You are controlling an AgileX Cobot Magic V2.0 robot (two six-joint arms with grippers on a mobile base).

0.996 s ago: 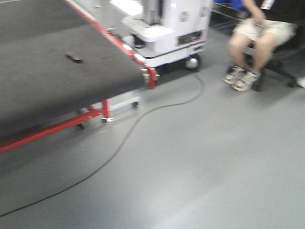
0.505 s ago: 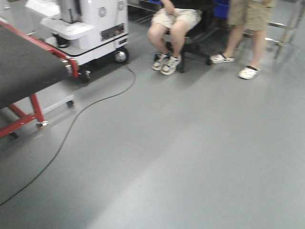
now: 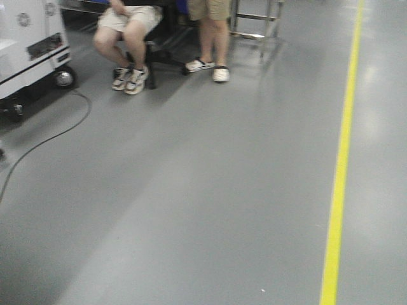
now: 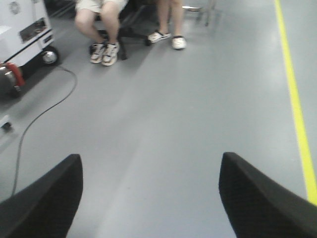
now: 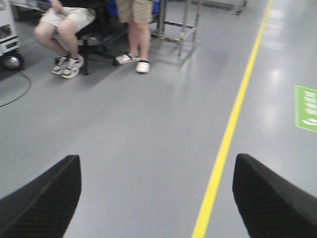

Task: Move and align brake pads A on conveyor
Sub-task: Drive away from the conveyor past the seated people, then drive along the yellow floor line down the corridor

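No brake pads and only the conveyor's end show in the views, so how the pads lie or look can't be told. The left end effector (image 4: pixel 150 168) and right end effector (image 5: pixel 157 166) both gape open, empty, over bare floor (image 3: pixel 210 190). A red fitting (image 4: pixel 16 79) at the left wrist view's left edge suggests the belt lies leftward, nearer the left arm.

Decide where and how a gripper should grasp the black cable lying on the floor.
Probably the cable at its middle stretch, from straight above, pinching across its run: it is thin and lies flat on the floor.
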